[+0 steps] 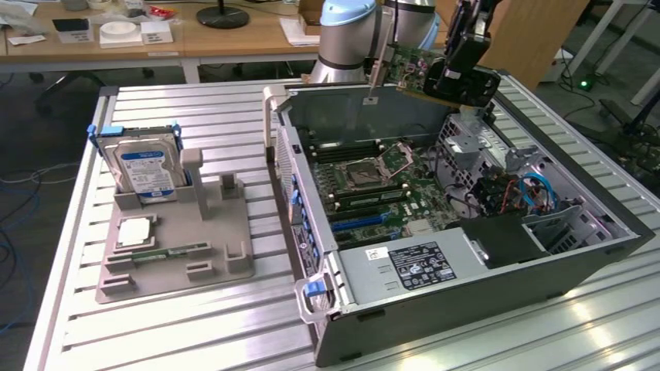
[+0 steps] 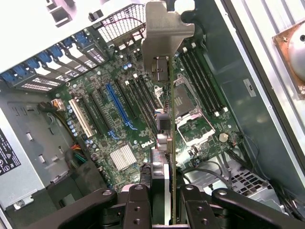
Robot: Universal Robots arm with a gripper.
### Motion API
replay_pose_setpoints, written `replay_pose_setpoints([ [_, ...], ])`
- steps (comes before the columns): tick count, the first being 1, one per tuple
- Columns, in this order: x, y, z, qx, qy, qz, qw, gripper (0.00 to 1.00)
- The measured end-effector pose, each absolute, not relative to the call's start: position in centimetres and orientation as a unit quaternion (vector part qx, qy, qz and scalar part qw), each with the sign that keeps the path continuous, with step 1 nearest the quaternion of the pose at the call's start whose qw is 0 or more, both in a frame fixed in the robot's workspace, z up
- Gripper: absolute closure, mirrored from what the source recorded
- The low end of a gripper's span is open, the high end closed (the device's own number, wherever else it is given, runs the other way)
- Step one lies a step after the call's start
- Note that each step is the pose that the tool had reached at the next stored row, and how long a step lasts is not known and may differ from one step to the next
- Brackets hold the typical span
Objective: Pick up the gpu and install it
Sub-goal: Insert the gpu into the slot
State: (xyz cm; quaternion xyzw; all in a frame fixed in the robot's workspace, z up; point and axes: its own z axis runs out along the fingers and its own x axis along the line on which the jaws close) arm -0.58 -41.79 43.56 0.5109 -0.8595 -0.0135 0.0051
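I am holding my jaws partly closed, clamping the two faces of the gpu (image 1: 410, 63) (image 2: 167, 138), a thin flat green circuit card with a silver metal bracket at one end. In the wrist view the card is showing edge-on, like a slim blade, with the bracket at the end farthest from my jaws. I am carrying it in the air above the open dark grey metal computer case (image 1: 577, 259), over the case's far corner in the exterior view, and it is touching nothing but me. Below the card, the green motherboard (image 1: 384, 193) (image 2: 102, 119) is lying exposed on the case floor, with its square silver processor socket (image 1: 361, 175) (image 2: 183, 102), a long blue expansion slot (image 2: 117, 109) and a small ribbed silver heatsink (image 2: 123, 156); the card is not sitting in any slot. A grey boxy power supply with a black label (image 1: 413, 267) is filling the near corner of the case. Beside the case, on the exterior view's left, a grey plastic holder tray (image 1: 222, 259) is resting on the ribbed aluminium tabletop (image 1: 185, 328). In it, a silver hard drive with a blue-white label (image 1: 144, 171) is standing upright, and a short narrow green memory stick (image 1: 165, 253) is lying flat in front of it. Behind the case, the pale silver-blue robot arm (image 1: 345, 31) is rising, with wooden desks (image 1: 237, 42) beyond.
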Motion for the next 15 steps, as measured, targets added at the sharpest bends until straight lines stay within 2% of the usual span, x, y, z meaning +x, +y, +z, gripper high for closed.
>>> replay_pose_setpoints([
  [15, -0.58, -41.79, 43.56, 0.517, -0.856, -0.013, 0.005, 0.72],
])
